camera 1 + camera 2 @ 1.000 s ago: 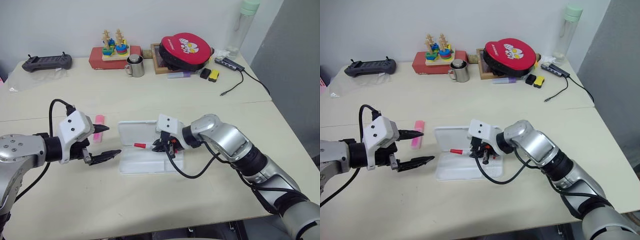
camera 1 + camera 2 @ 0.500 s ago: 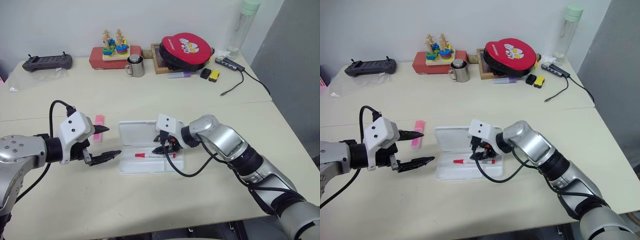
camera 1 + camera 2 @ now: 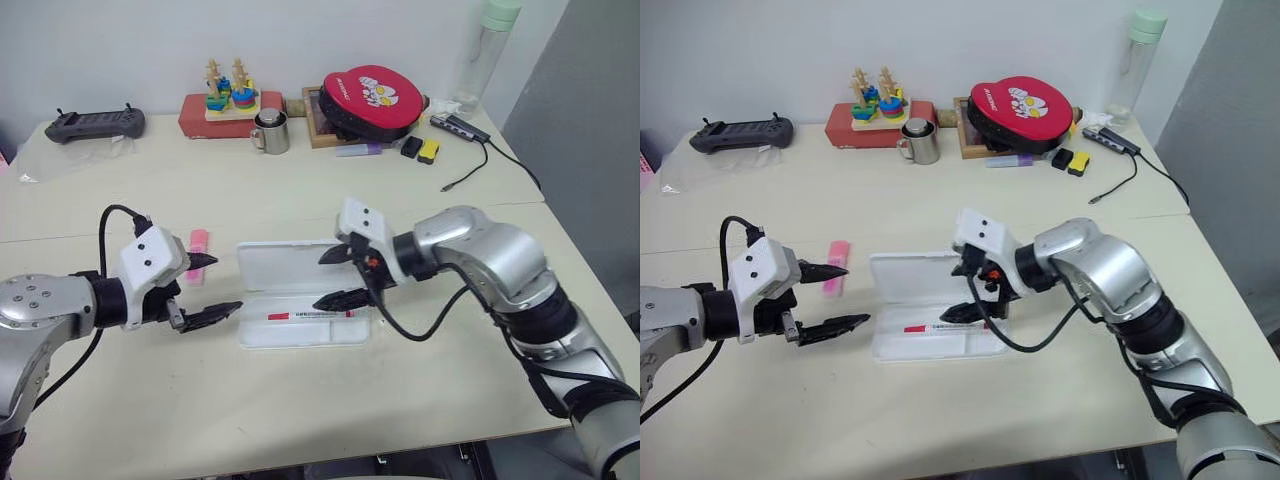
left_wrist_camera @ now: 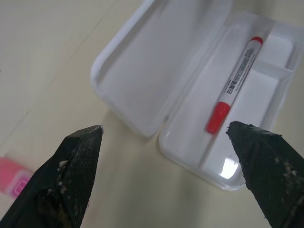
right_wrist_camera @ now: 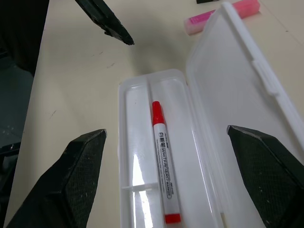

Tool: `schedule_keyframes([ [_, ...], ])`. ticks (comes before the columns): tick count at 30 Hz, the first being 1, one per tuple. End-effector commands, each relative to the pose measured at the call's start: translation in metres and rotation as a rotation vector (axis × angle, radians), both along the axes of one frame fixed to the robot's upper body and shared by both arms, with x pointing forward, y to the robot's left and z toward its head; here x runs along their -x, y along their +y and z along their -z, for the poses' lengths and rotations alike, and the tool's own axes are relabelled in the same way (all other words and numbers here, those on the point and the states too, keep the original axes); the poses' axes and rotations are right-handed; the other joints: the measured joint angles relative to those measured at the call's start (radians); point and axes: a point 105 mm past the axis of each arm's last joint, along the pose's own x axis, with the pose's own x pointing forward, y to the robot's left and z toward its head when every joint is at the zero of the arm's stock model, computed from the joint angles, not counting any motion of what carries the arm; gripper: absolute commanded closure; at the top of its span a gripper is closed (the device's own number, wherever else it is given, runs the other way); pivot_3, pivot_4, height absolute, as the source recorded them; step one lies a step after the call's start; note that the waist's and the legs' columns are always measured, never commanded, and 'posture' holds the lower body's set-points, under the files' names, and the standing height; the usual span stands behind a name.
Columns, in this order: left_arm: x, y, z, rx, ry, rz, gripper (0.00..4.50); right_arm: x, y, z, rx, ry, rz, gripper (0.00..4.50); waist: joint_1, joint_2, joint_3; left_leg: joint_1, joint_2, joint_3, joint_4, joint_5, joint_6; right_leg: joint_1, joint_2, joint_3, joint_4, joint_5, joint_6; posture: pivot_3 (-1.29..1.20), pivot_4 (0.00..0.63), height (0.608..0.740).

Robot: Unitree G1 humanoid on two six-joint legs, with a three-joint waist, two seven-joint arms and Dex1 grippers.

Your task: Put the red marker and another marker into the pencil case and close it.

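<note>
Pencil case (image 3: 300,262) is lying open at table centre, red marker (image 3: 308,315) resting inside its tray. Right gripper (image 3: 338,276) is hovering above, fingers spread, empty. Left gripper (image 3: 208,285) is gaping at nine o'clock, pink highlighter (image 3: 198,243) lying at ten.

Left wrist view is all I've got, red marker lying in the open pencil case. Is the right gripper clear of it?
Observer: Yes. The right gripper hangs open above the pencil case, touching neither it nor the red marker.
Operator: Where's the whole pink highlighter? I see just a corner.
Observer: The pink highlighter lies flat on the table, beyond the open left gripper, apart from the case.
Operator: Anything behind the case?
Observer: Only far back: a steel mug and a red round pouch near the wall.
</note>
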Motion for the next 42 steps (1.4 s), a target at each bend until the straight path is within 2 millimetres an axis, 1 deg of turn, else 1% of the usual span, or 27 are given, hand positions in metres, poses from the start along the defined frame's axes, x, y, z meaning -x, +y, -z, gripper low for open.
schedule_keyframes([
  [1,-0.003,0.017,-0.015,-0.001,-0.058,-0.091,0.00,0.009,-0.002,-0.028,-0.047,-0.082,-0.068,0.23,0.000,0.000,0.000,0.000,0.000,0.000,0.000,0.000,0.000,0.000,0.000,0.000,0.000,0.000,0.000,0.00,0.150,0.740],
  [5,-0.009,0.029,-0.020,0.019,-0.071,-0.171,0.00,0.012,-0.003,-0.039,-0.067,-0.115,-0.097,0.23,0.000,0.000,0.000,0.000,0.000,0.000,0.000,0.000,0.000,0.000,0.000,0.000,0.000,0.000,0.000,0.00,0.150,0.740],
  [8,-0.024,0.050,-0.021,0.054,-0.091,-0.336,0.00,0.010,0.003,-0.053,-0.109,-0.179,-0.104,0.23,0.000,0.000,0.000,0.000,0.000,0.000,0.000,0.000,0.000,0.000,0.000,0.000,0.000,0.000,0.000,0.00,0.150,0.740],
  [10,-0.030,0.057,-0.021,0.059,-0.100,-0.396,0.00,0.007,0.006,-0.059,-0.131,-0.204,-0.097,0.23,0.000,0.000,0.000,0.000,0.000,-0.001,0.000,0.000,0.000,0.000,0.000,0.000,0.000,0.000,0.000,0.00,0.150,0.740],
  [13,-0.039,0.062,-0.012,0.053,-0.102,-0.473,0.00,0.000,0.012,-0.069,-0.163,-0.277,-0.072,0.23,0.000,0.000,0.000,0.000,0.000,0.000,0.000,0.000,0.000,0.000,0.000,0.000,0.000,0.000,0.000,0.00,0.150,0.740],
  [14,-0.044,0.064,-0.003,0.048,-0.082,-0.532,0.00,-0.002,0.015,-0.071,-0.170,-0.294,-0.064,0.23,0.000,-0.001,0.000,0.000,0.000,0.000,0.000,0.000,0.000,0.000,0.000,0.000,0.000,0.000,0.000,0.00,0.150,0.740],
  [16,-0.050,0.062,0.011,0.053,-0.046,-0.594,0.00,-0.003,0.019,-0.074,-0.182,-0.307,-0.056,0.23,0.002,0.000,0.000,-0.001,0.000,0.000,0.000,0.000,0.000,0.000,0.000,0.000,0.000,0.000,0.000,0.00,0.150,0.740],
  [18,-0.055,0.059,0.017,0.074,-0.025,-0.636,0.00,-0.003,0.020,-0.073,-0.182,-0.310,-0.059,0.23,0.002,0.000,0.000,-0.002,0.000,-0.001,0.000,0.000,0.000,-0.001,0.000,-0.001,0.000,0.000,0.000,0.00,0.150,0.740],
  [23,-0.067,0.056,0.018,0.128,-0.015,-0.708,0.00,-0.003,0.021,-0.074,-0.189,-0.308,-0.057,0.23,0.002,-0.002,-0.001,-0.003,0.000,-0.002,0.001,0.000,0.000,-0.001,0.000,-0.002,0.001,0.000,0.000,0.00,0.150,0.740],
  [26,-0.080,0.048,0.019,0.161,-0.018,-0.731,0.00,-0.003,0.021,-0.074,-0.191,-0.311,-0.054,0.23,0.002,-0.002,-0.001,-0.003,0.000,-0.002,0.001,0.000,0.000,-0.001,0.000,-0.002,0.001,0.000,0.000,0.00,0.150,0.740],
  [30,-0.089,0.040,0.021,0.198,-0.004,-0.749,0.00,-0.003,0.022,-0.075,-0.195,-0.310,-0.050,0.23,0.002,-0.002,-0.001,-0.003,-0.001,-0.002,0.001,0.000,0.000,-0.001,-0.001,-0.002,0.001,0.000,0.000,0.00,0.150,0.740],
  [32,-0.092,0.038,0.023,0.211,0.006,-0.756,0.00,-0.004,0.022,-0.075,-0.197,-0.310,-0.048,0.23,0.002,-0.002,-0.001,-0.003,-0.001,-0.002,0.001,0.000,0.000,-0.001,-0.001,-0.002,0.001,0.000,0.000,0.00,0.150,0.740],
  [36,-0.096,0.036,0.034,0.183,0.033,-0.776,0.00,-0.003,0.022,-0.075,-0.199,-0.307,-0.046,0.23,0.000,-0.002,-0.001,-0.002,-0.001,-0.002,0.001,0.000,0.000,-0.001,-0.001,-0.001,0.001,0.000,0.000,0.00,0.150,0.740],
  [39,-0.098,0.041,0.035,0.198,0.037,-0.821,0.00,-0.004,0.022,-0.075,-0.199,-0.305,-0.039,0.23,0.002,-0.002,-0.001,-0.003,-0.001,-0.002,0.001,0.000,0.000,-0.001,-0.001,-0.001,0.001,0.000,0.000,0.00,0.150,0.740],
  [42,-0.099,0.041,0.034,0.194,0.031,-0.823,0.00,-0.004,0.022,-0.075,-0.200,-0.301,-0.037,0.23,0.002,-0.002,-0.001,-0.003,-0.001,-0.002,0.002,0.000,0.000,-0.001,-0.001,-0.001,0.001,0.001,0.000,0.00,0.150,0.740],
])
